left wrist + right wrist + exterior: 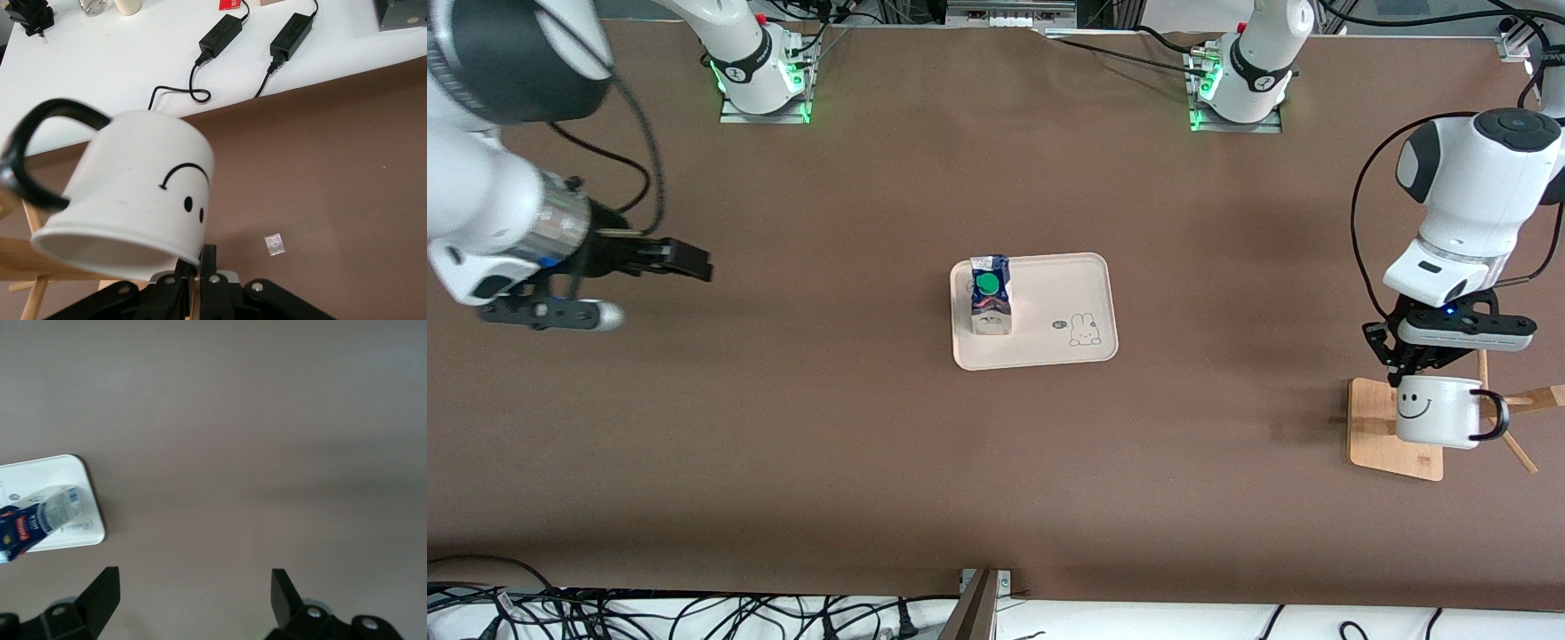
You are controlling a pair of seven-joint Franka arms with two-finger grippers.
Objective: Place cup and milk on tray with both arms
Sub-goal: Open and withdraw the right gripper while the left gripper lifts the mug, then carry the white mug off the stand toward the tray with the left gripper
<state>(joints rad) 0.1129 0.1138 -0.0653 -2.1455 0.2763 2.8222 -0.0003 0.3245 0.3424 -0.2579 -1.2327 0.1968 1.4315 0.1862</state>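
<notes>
The cup (1436,411) is a white mug with a black smiley face and a black loop handle. My left gripper (1403,372) is shut on its rim and holds it over the wooden stand at the left arm's end of the table. In the left wrist view the cup (133,193) is left of centre, with one finger on each side of its wall at the left gripper (200,259). The milk (991,295) stands upright on the tray (1058,307), at the tray's end toward the right arm. My right gripper (680,258) is open and empty over bare table. The right wrist view shows the right gripper (193,583), the milk (33,520) and a tray corner (63,470).
The wooden stand (1392,436) with slanted pegs (1519,453) sits under the cup; its base also shows in the left wrist view (27,260). A small shiny scrap (275,245) lies on the brown table. Cables (649,613) run along the table edge nearest the front camera.
</notes>
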